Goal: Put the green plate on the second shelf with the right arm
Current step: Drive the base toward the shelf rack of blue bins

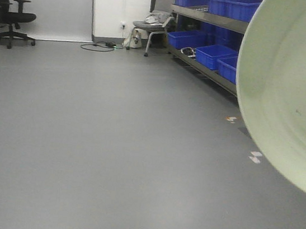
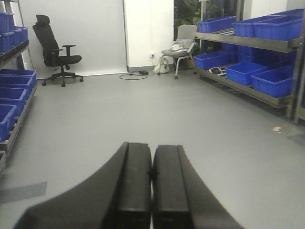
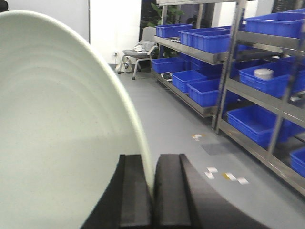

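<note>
Out on the open grey floor, the right gripper (image 3: 152, 167) pinches the rim of the green plate (image 3: 62, 124), which is held up on edge, seemingly to carry it clear. The steel shelving (image 3: 228, 71) with blue bins (image 3: 209, 40) stands off to the right, not yet reached. The left gripper (image 2: 152, 155) is closed and empty.

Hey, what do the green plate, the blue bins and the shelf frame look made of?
The green plate looks like matte ceramic or melamine, pale and faintly speckled with no sharp glare; I can't tell which. The blue bins look like moulded plastic: uniform colour, soft sheen. The shelf frame looks like bare metal, grey and dully reflective.
</note>
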`<state>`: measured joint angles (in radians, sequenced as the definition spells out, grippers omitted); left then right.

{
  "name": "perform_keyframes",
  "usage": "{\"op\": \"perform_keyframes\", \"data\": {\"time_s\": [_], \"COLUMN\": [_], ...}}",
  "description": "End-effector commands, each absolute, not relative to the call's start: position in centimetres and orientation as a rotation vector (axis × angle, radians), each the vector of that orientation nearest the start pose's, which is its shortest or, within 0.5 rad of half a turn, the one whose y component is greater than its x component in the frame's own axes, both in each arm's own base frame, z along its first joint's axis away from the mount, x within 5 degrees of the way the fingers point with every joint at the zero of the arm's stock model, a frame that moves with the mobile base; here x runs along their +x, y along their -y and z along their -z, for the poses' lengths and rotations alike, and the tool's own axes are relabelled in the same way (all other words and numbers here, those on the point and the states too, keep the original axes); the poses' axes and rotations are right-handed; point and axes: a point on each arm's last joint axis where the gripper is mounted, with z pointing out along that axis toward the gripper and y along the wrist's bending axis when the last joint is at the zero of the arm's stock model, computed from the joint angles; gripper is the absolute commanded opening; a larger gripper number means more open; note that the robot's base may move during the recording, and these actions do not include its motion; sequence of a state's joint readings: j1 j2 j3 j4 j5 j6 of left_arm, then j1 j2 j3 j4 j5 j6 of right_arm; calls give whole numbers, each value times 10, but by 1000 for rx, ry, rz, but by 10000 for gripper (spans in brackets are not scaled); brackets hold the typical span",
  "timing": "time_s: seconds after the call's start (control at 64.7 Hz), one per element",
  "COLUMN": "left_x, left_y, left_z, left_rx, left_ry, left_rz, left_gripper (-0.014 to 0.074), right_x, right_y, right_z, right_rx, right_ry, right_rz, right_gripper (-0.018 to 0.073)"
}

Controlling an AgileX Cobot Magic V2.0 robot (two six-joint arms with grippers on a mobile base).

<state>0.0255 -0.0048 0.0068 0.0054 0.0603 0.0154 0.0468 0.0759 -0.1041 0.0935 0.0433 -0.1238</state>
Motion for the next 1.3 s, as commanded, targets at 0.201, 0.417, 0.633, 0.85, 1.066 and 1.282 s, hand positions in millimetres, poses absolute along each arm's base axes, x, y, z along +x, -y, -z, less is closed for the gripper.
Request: {"op": "perform_keyframes", "data": {"time_s": [0.201, 0.417, 0.633, 0.85, 1.066, 1.282], "left_x": [56, 56, 56, 56, 56, 56], "left_y": [-1, -1, -1, -1, -1, -1], "left_z": [-200, -200, -200, -200, -200, -200], "left_rx": [-3, -3, -3, -3, -3, -3], "left_ry": [-1487, -1487, -1487, -1487, -1487, -1487], "left_rz": [-35, -35, -35, -35, -35, -35], "left_gripper": [130, 130, 130, 130, 130, 130], "right_x": [56, 56, 56, 56, 56, 56], "right_y": [-2, -2, -2, -2, -2, -2], "right_z": [-260, -260, -260, -260, -260, -260], "right_rx": [-42, -42, -42, -42, -42, -42], "right_ry": [-1366, -1366, -1366, -1366, -1366, -1366], "right_rz": [-13, -13, -13, -13, -13, -13], "right_gripper": [50, 50, 50, 50, 50, 50]}}
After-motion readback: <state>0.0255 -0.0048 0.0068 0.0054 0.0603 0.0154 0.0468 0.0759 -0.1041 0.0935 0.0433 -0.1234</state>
